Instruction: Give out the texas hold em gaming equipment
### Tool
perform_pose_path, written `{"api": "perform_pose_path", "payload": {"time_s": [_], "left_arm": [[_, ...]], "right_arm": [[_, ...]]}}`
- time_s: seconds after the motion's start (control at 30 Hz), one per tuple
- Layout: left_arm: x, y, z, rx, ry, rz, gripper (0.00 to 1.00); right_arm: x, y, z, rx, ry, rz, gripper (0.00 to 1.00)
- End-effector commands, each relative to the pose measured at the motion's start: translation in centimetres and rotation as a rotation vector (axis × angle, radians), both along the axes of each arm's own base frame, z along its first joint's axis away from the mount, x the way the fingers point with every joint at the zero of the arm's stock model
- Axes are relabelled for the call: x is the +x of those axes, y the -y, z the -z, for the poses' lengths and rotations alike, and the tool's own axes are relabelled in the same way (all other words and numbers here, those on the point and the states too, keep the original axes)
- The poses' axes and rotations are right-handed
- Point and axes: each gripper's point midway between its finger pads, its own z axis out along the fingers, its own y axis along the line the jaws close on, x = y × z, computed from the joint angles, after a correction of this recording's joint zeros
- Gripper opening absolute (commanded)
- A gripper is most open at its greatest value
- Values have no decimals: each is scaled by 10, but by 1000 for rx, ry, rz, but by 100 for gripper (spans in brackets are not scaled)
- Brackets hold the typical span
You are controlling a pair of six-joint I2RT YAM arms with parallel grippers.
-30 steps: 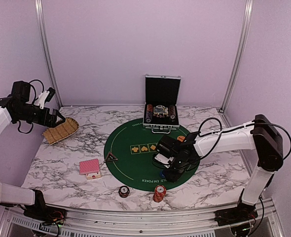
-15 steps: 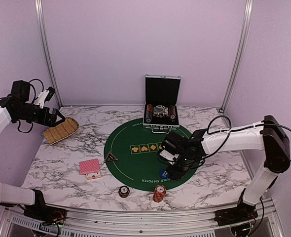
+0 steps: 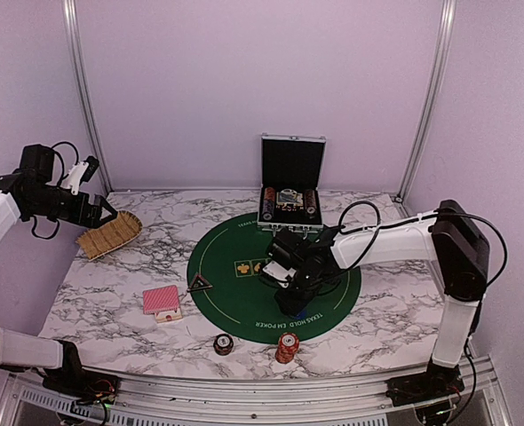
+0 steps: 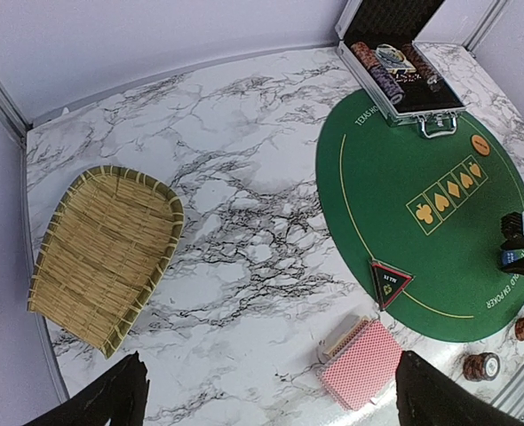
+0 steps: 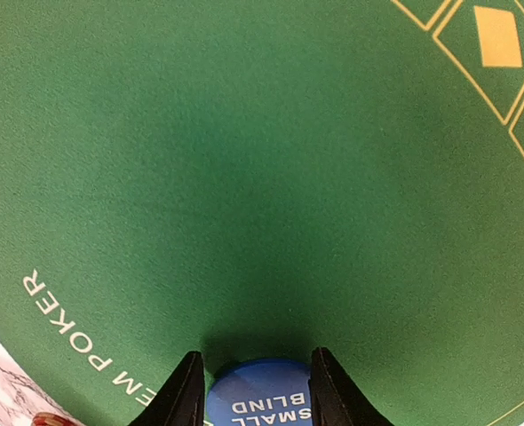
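The right gripper [image 3: 291,297] straddles the blue marker disc [image 5: 260,398] on the green felt mat [image 3: 222,266], its fingers pressed to the disc's opposite rims (the left gripper [image 3: 105,213], fingers wide apart, hovers far off by the basket [image 3: 109,233]). Half a second earlier the disc lay exposed just left of the right gripper.

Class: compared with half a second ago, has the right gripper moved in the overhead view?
Yes. The right gripper shifted left, now covering more of the printed suit symbols.
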Motion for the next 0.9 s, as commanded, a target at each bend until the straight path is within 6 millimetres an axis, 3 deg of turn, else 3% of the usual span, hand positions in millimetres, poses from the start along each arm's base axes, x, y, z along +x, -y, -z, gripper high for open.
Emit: {"api": "perform_pose_path", "payload": {"time_s": [0.0,0.27,0.5,0.87], "left_arm": [[-2,-1,-11,9,18,4,99],[-1,-1,-13,6,22,4,99],[-1,-1,-12,3,17,4,99],[1,0,-12,-2,15,5,99]], "right_arm": [[9,-9,-4,22,19,-8,39],[9,-2,-4,0,30,-7,34],[-3,17,-1,-23,27,12,23],[-16,46,-3,-39,29,56,22]]}}
